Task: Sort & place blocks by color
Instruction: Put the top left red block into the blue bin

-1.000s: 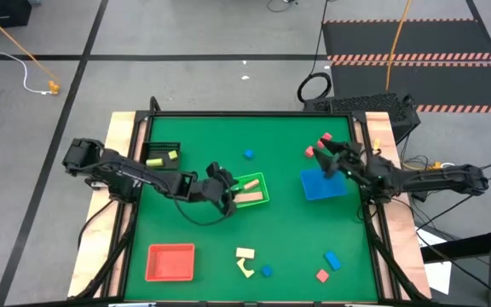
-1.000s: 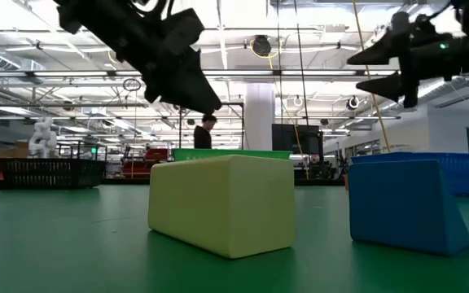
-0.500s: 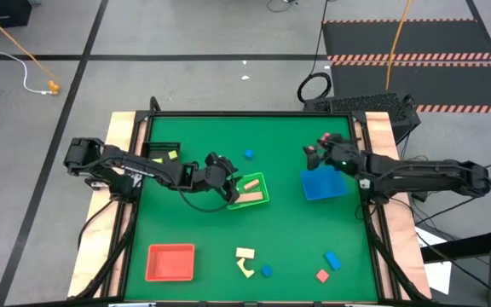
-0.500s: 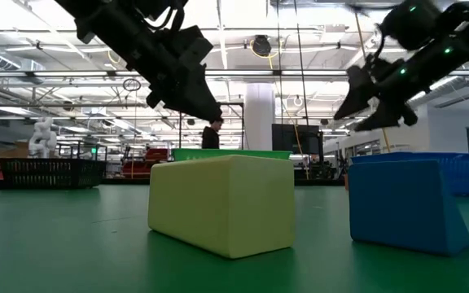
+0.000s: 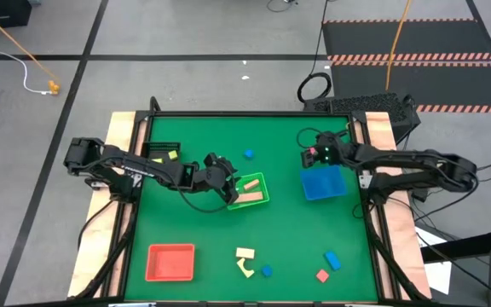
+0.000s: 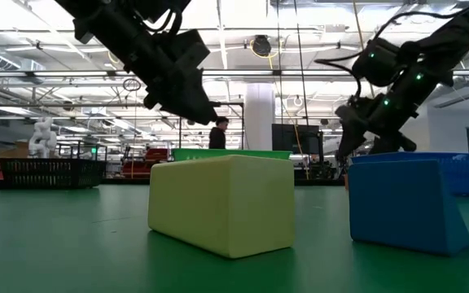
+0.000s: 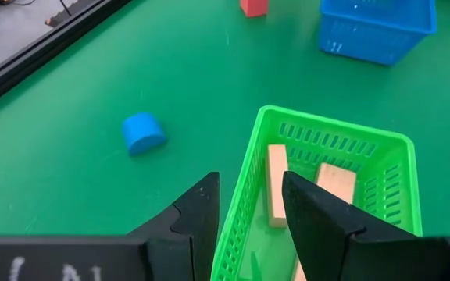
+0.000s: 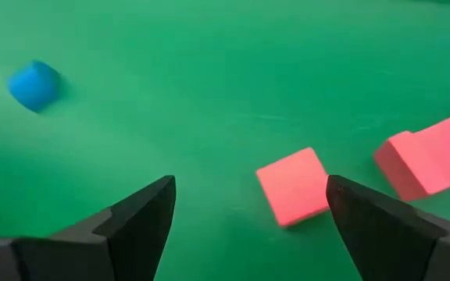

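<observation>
My left gripper [image 5: 227, 188] [image 7: 248, 187] hangs open above the left wall of the green tray [image 5: 265, 181] [image 7: 330, 134]. Two cream bars [image 7: 276, 183] lie inside that tray. My right gripper [image 5: 312, 157] [image 8: 250, 183] is wide open and low over the table, just beyond the blue tray [image 5: 322, 183]. A red cube [image 8: 294, 186] [image 5: 309, 151] lies flat on the mat between its fingers' lines, untouched. A second red piece [image 8: 432, 152] [image 5: 325, 136] lies beside it. A blue block [image 5: 249, 153] [image 7: 143, 133] [image 8: 33, 84] rests between the two arms.
A red tray [image 5: 170, 262] sits near the front left, and a black tray [image 5: 149, 152] with yellow-green pieces at the left edge. Cream blocks [image 5: 245, 262] [image 6: 222, 203], blue blocks [image 5: 332, 260] [image 6: 405, 203] and a red one [image 5: 322, 275] lie along the near edge.
My right gripper has swung from above the blue tray toward the table's far left and come down low over the red cube, staying open. My left gripper shifted slightly toward the far edge at first, then kept still.
</observation>
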